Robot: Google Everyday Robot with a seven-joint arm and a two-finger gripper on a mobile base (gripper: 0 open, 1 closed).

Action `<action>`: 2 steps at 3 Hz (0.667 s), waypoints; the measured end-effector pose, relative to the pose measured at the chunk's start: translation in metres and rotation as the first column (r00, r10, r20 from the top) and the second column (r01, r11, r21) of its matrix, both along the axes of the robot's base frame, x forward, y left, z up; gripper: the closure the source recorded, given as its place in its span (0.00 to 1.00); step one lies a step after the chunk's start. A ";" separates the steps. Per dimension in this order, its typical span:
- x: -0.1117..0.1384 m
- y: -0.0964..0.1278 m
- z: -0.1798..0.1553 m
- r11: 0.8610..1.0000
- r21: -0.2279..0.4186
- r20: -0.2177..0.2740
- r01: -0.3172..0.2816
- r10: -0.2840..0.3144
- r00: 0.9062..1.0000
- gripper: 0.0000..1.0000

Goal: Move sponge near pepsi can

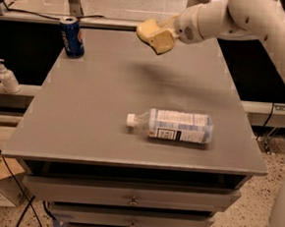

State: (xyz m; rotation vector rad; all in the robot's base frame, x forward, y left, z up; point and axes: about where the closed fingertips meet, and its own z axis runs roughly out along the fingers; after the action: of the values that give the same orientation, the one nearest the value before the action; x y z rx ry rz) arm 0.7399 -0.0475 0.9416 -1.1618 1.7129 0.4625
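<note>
The pale yellow sponge is held in the air above the far middle of the grey table. My cream gripper is shut on it, and the white arm reaches in from the upper right. The dark-blue pepsi can stands upright at the table's far left corner, well to the left of the sponge. Part of the sponge is hidden by the gripper.
A clear plastic water bottle lies on its side in the front middle of the table, cap to the left. A soap dispenser stands on a ledge to the left. Drawers are below the tabletop.
</note>
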 end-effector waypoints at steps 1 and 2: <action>0.007 0.058 -0.008 0.996 0.028 -0.005 -0.085 0.085 0.996 1.00; 0.006 0.118 -0.022 0.979 0.055 -0.035 -0.198 0.200 0.979 1.00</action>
State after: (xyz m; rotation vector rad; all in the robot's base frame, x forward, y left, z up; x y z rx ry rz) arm 0.7459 0.0701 0.9198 -1.3007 1.6161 0.6531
